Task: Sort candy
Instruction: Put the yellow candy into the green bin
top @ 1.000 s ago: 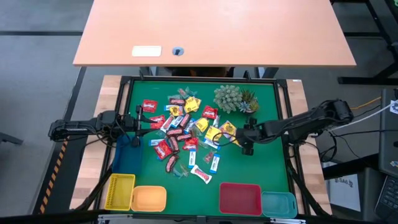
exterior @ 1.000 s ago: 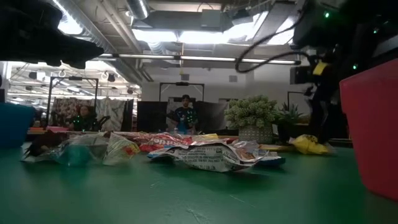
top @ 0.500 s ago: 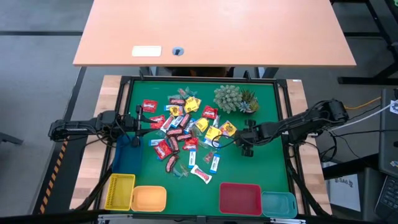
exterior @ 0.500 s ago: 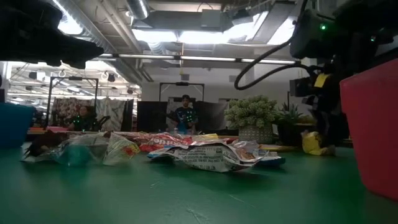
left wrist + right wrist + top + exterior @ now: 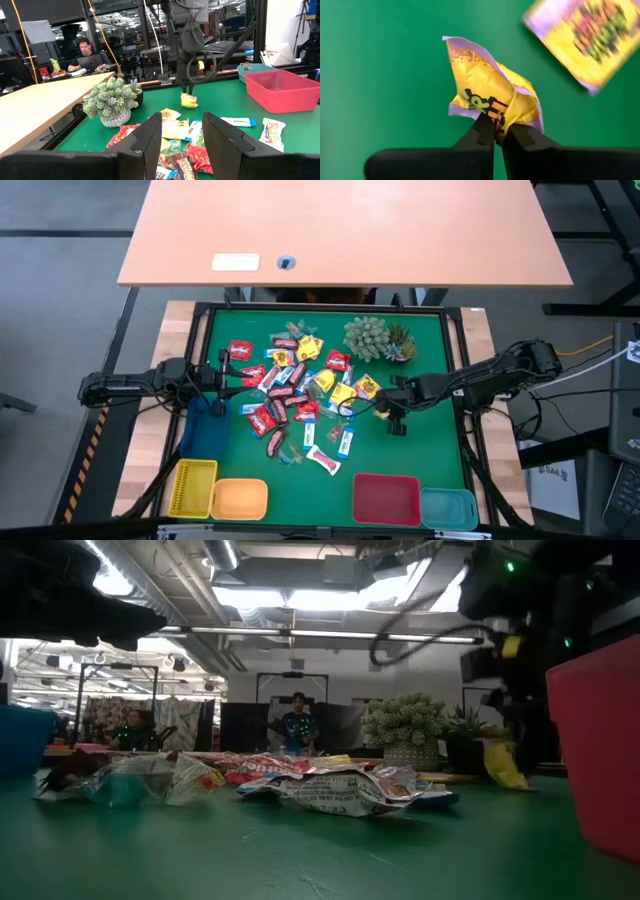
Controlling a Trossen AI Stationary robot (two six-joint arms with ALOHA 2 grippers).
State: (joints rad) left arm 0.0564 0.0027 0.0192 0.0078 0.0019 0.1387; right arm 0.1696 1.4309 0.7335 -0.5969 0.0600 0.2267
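Many wrapped candies (image 5: 295, 385) lie heaped on the green mat (image 5: 430, 450). My right gripper (image 5: 385, 409) stands at the heap's right edge, shut on a yellow candy (image 5: 487, 92), which also shows in the low view (image 5: 500, 762) and in the left wrist view (image 5: 188, 101). A second yellow candy (image 5: 582, 35) lies flat just beside it. My left gripper (image 5: 181, 120) waits open at the heap's left side (image 5: 226, 375), above the mat, with nothing between its fingers. My right gripper pinches one crumpled end of the yellow candy's wrapper (image 5: 496, 120) between its two fingertips, coming from above and pointing down. The candy hangs tilted below the fingers (image 5: 505, 768). Whether its lower end rests on the mat, I cannot tell.
A spiky green plant in a pot (image 5: 372, 337) stands at the back, close to my right gripper. Along the near edge sit a yellow tray (image 5: 192, 486), an orange one (image 5: 240, 499), a red one (image 5: 386, 498) and a teal one (image 5: 448, 507).
My right gripper has shut on the yellow candy and shifted slightly toward the table's near edge. The candy, which lay flat on the mat, now stands tipped up by the end in the fingers.
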